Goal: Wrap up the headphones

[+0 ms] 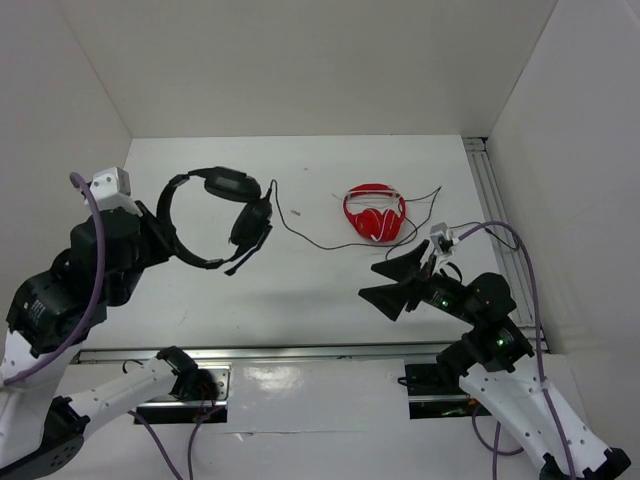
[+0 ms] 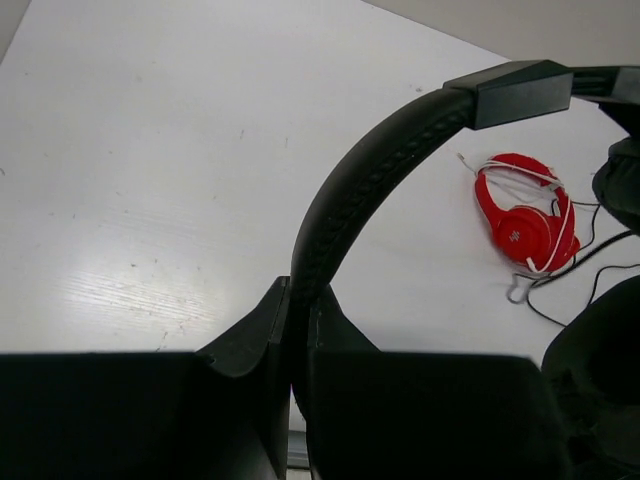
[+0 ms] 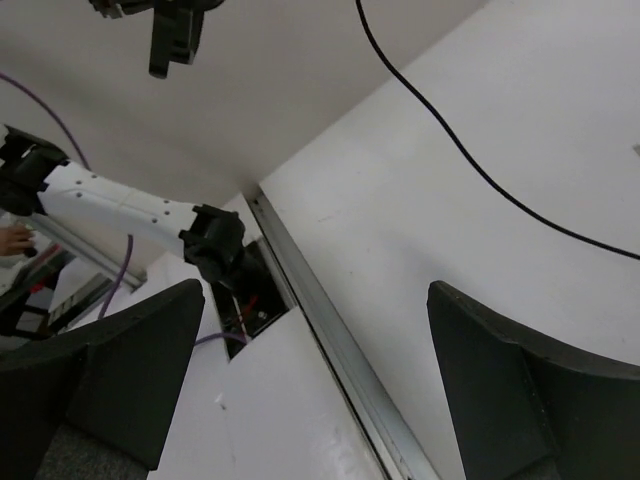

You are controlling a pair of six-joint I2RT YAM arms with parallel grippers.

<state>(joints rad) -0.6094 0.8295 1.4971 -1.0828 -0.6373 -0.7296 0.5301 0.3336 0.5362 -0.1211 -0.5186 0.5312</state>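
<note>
Dangling above the table, the black headphones are getting pinched by the headband in the left claw. The right claw is gaping wide, well apart, nearer the red headphones.

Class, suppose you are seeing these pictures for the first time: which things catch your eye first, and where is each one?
The black headphones hang above the white table at the left, their headband pinched by the left gripper, with the thin cable trailing off to the right. The small red headphones lie near the back right, bright against the white. The right gripper hovers open in front of them, holding nothing.
</note>
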